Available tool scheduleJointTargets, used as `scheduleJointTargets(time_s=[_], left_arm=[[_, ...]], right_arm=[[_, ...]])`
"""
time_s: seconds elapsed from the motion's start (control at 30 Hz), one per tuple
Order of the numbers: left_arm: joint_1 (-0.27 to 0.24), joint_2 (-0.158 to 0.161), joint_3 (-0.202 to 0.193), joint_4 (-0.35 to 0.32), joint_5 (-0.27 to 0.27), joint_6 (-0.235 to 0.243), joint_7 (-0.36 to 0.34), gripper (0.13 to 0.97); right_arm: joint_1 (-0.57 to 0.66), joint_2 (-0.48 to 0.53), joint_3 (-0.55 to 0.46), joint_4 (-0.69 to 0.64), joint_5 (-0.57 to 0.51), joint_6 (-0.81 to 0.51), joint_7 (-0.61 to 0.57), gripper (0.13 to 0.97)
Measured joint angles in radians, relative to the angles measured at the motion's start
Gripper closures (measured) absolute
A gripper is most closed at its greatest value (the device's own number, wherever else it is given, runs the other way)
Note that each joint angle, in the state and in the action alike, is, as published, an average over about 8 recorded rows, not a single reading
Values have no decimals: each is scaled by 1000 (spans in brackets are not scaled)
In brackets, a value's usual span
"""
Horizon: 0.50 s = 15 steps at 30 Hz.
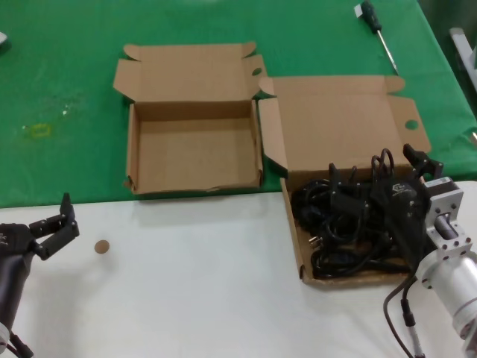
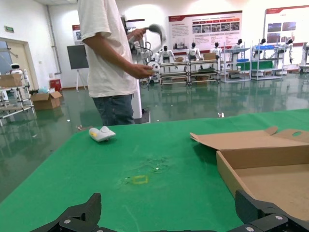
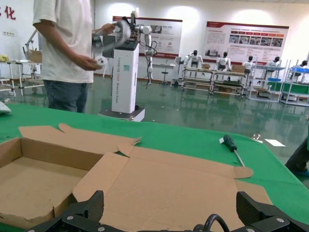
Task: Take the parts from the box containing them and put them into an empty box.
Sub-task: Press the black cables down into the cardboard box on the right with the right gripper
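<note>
You're looking at matt brown cardboard on both boxes (image 1: 195, 149) (image 1: 339, 127), slick black rubbery cords (image 1: 335, 224), green cloth (image 1: 67, 89) over a smooth white worktop (image 1: 194, 298), and brushed metal on your right arm (image 1: 455, 276)

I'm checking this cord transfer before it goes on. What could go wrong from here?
1. The power cords lie tangled in the full box, so the right hand, open above them, may lift several at once or drag that box.
2. The full box's raised lid overlaps the corner of the empty box, so a dangling cord could catch on it.
3. The left hand waits far off, unable to steady anything.
</note>
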Motion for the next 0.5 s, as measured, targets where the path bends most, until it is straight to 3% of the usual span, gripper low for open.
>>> scheduleJointTargets(time_s=[0.5], left_arm=[[0,0,0,0,0,0,0,132]], right_arm=[[0,0,0,0,0,0,0,129]])
